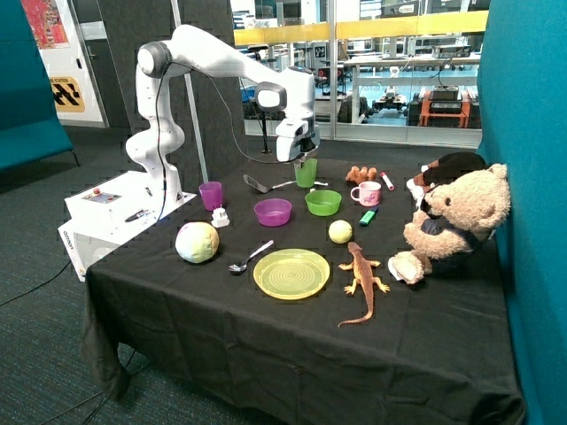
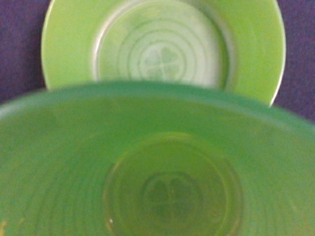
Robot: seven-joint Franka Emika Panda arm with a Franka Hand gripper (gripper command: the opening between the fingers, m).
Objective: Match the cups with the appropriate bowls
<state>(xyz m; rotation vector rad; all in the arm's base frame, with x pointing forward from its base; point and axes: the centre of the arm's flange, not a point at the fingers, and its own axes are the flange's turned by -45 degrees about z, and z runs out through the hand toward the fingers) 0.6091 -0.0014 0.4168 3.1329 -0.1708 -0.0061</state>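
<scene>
2 cups and 2 bowls were on the black table [image 1: 221, 354]. Gripper [image 1: 304, 158] had the green cup [image 1: 306, 173] clamped by its rim, held up just behind the green bowl [image 1: 322, 203], not in it. Purple bowl [image 1: 273, 212] sat right beside the green bowl, and the purple cup [image 1: 211, 195] stood further out beyond it, near the table edge.
</scene>
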